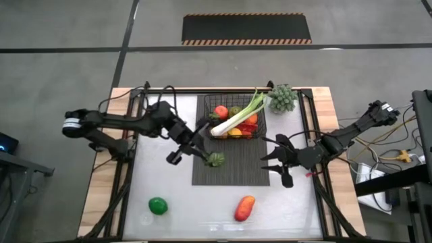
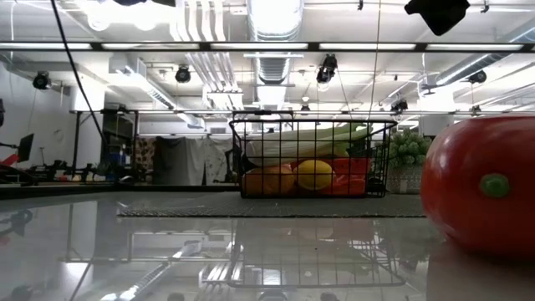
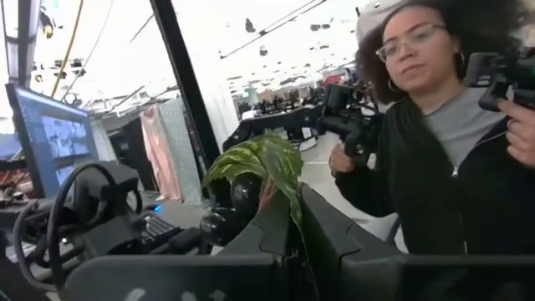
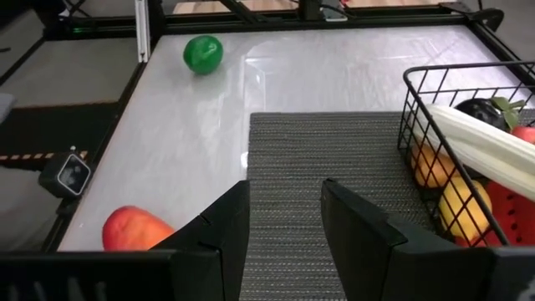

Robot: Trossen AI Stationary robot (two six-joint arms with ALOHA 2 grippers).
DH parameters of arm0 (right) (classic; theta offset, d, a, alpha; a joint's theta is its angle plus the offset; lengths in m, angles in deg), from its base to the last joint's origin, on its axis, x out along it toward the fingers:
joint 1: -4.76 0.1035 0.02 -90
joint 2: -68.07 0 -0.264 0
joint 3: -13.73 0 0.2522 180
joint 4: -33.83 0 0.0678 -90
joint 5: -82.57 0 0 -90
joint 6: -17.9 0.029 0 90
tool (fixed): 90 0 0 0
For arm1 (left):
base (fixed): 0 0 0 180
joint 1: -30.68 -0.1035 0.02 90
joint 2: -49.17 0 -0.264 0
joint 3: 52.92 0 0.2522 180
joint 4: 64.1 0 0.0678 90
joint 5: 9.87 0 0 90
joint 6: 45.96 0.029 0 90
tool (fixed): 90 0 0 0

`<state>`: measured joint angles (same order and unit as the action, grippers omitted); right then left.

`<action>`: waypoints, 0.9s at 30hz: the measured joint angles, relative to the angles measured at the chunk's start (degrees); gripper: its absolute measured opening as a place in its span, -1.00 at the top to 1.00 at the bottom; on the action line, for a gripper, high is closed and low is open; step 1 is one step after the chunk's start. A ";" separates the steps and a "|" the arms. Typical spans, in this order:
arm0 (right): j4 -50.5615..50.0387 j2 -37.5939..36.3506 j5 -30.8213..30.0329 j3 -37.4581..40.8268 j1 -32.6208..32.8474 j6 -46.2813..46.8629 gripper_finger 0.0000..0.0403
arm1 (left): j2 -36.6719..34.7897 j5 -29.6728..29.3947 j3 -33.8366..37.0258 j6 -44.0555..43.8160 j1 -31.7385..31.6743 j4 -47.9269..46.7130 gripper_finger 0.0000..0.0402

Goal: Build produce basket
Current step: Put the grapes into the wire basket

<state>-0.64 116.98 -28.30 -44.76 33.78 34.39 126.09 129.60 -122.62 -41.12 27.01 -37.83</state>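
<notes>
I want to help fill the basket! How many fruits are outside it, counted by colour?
Green: 1, round fruit on the table
Red-orange: 1, mango on the table
Dark: 1, grapes with a leaf, in the left gripper
Total: 3

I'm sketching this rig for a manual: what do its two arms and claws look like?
Both arms are dark, slim, jointed links. The left arm has a pale grey band at its outer end and black cables trailing along it. The right arm is cabled too. The left claw and right claw each have two flat black fingers.
</notes>
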 joint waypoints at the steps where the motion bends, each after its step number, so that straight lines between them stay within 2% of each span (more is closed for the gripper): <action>1: -0.02 0.00 0.00 0.02 0.16 0.00 0.32 | 0.67 0.02 -0.35 -0.01 -0.05 0.01 1.00; 5: -0.03 0.00 0.01 0.04 0.57 -0.02 0.32 | 3.07 -3.10 -1.43 0.04 -1.02 -0.04 1.00; 10: -0.11 0.00 -0.02 0.15 1.04 -0.16 0.32 | 5.81 -8.04 -1.52 1.52 -5.42 -0.45 1.00; 16: -0.05 0.00 -0.09 0.17 1.11 -0.06 0.32 | 9.54 -25.27 -1.56 3.03 -12.37 -1.45 1.00; 19: -0.03 0.00 -0.17 0.28 1.11 -0.04 0.32 | 12.72 -30.82 -1.56 3.02 -15.24 -2.29 1.00; 24: -0.01 0.00 -0.17 0.29 1.11 -0.04 0.32 | 18.70 -44.63 -1.56 3.02 -17.90 -2.68 1.00; 27: 0.00 0.00 -0.20 0.33 1.11 -0.03 0.32 | 21.28 -49.37 -1.59 2.98 -18.39 -3.04 1.00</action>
<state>-0.64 116.98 -28.49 -44.44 34.89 34.35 147.37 80.24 -124.20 -38.14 8.63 -40.87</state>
